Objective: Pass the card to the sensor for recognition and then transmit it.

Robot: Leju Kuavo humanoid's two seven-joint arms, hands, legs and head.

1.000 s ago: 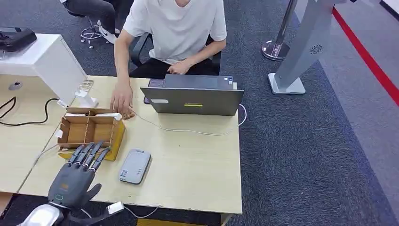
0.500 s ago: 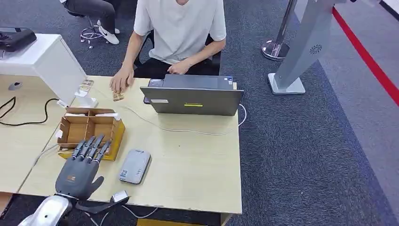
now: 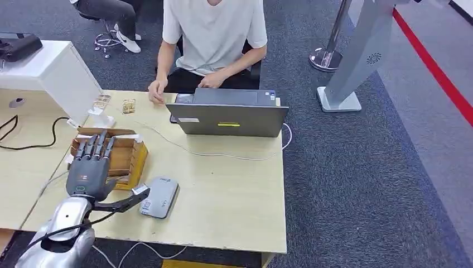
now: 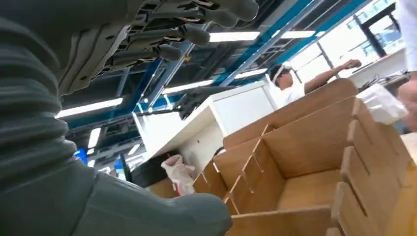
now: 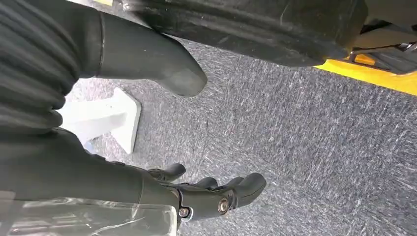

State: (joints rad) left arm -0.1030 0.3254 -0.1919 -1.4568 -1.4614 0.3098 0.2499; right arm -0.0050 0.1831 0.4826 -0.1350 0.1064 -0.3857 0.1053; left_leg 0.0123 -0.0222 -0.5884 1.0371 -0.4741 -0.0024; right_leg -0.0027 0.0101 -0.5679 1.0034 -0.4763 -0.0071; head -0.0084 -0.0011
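My left hand (image 3: pixel 88 170) hovers flat over the near end of the brown cardboard divider box (image 3: pixel 124 158), fingers spread and thumb out to the side, holding nothing. The left wrist view looks past the hand (image 4: pixel 113 44) into the box's bare compartments (image 4: pixel 305 162). A grey sensor pad (image 3: pixel 160 196) lies on the table just right of the thumb. A small patterned card (image 3: pixel 129 106) lies at the table's far side, near the person's hand (image 3: pixel 157 89). My right hand (image 5: pixel 211 196) hangs over the grey carpet, fingers loose and holding nothing.
A seated person in a white shirt (image 3: pixel 215 33) faces me behind a grey laptop (image 3: pixel 228 114). A clear stand (image 3: pixel 102 109) and a white box (image 3: pixel 53 72) sit at the far left. A thin cable (image 3: pixel 223 155) crosses the table (image 3: pixel 234 201).
My left hand has moved forward from the table's near edge over the box. The person's hand has drawn back from beside the box toward the laptop, leaving the card on the table.
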